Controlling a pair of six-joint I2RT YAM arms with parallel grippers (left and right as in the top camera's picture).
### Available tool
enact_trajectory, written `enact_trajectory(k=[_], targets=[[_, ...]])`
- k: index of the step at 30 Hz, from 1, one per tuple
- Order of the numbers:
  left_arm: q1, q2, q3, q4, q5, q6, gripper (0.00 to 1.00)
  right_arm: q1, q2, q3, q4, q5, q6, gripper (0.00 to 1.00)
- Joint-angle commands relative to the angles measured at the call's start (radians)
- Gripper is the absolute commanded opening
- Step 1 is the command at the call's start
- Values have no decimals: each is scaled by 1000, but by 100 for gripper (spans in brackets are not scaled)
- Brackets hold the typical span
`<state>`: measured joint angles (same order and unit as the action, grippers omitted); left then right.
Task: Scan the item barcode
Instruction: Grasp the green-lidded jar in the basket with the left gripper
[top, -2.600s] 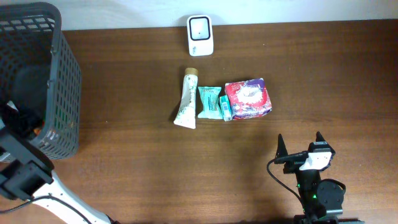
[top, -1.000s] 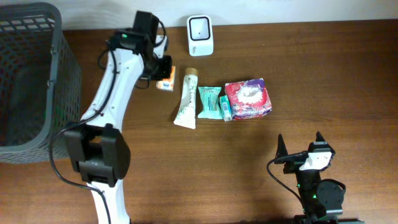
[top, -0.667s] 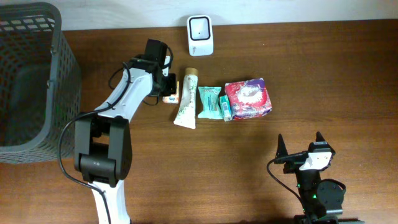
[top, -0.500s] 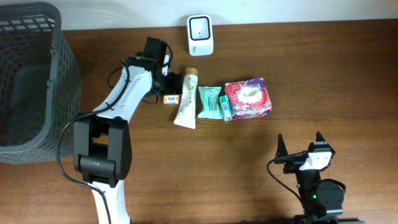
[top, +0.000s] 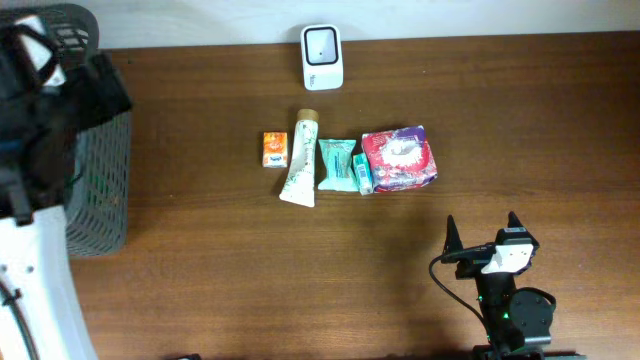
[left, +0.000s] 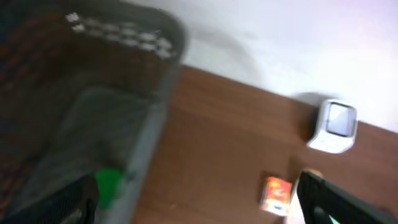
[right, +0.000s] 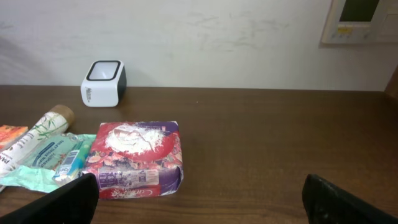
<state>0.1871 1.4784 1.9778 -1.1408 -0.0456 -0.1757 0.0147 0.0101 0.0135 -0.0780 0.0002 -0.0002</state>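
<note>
Overhead, we find the small orange cardboard box (top: 275, 149) lying free just left of the white squeeze tube (top: 300, 160), seemingly lined up before the white box-shaped scanner (top: 322, 43), our left gripper (left: 198, 196) and right gripper (top: 481, 224) gaping wide, empty.

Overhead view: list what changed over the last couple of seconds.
The left gripper carried the small orange box out of the basket, set it left of the tube and let go. It is now open, and its arm swung back over the basket. The tube, teal packet, red pack, scanner and open right gripper stayed put.
</note>
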Motion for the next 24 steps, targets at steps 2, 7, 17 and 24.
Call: enact_trajectory(k=[2,7,17,24], targets=[[169,-6,8,-16,-108,-98,99,5,-6,-8,-3,5,5,99],[417,10,8,-9,-15,-175,99,5,-6,-8,-3,5,5,99],[496,423,7,-141,100,-145,99,5,-6,-8,-3,5,5,99],[494,603,5,-182,235,-114,99,5,-6,-8,-3,5,5,99]])
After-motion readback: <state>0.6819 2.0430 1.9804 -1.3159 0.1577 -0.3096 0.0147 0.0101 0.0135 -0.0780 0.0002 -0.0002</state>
